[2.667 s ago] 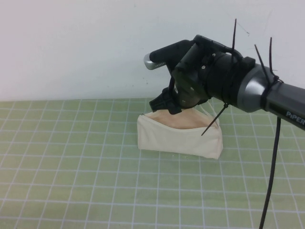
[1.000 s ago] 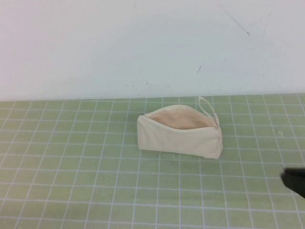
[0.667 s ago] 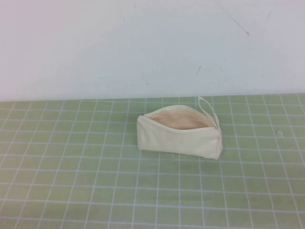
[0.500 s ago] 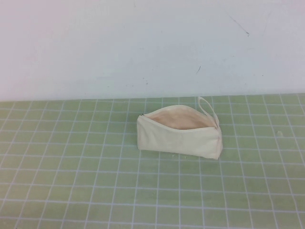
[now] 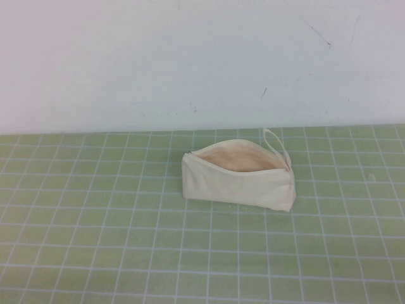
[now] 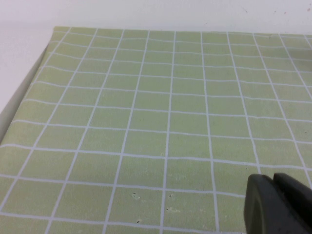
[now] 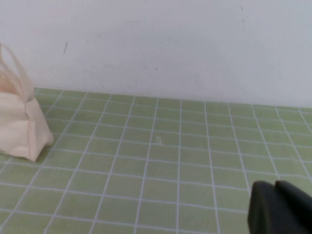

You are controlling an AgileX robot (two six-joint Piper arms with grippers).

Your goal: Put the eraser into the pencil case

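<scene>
Pencil case: cream fabric pouch standing on the green gridded desk, a little right of centre and toward the far wall; its mouth gapes upward, showing the peach lining, and the small loop rises at its right end.

Change: 2.7 s ago the right arm hung directly over the open mouth; a second ago only a dark tip showed at the right edge of the high view; now neither arm appears there. The pouch has kept its place and shape throughout.

Eraser: not visible anywhere on the desk in any view. The pouch interior is only partly seen, so whether it lies inside cannot be confirmed; the arm's visit and withdrawal suggest it probably does.

Right end effector: pulled back to the near right, well apart from the pencil case; its dark fingertips lie together with no visible gap and carry nothing.

Left end effector: parked over bare desk on the left side, fingertips likewise pressed together, empty.

Task status: judged complete or nearly so; the zip remains undone.
</scene>
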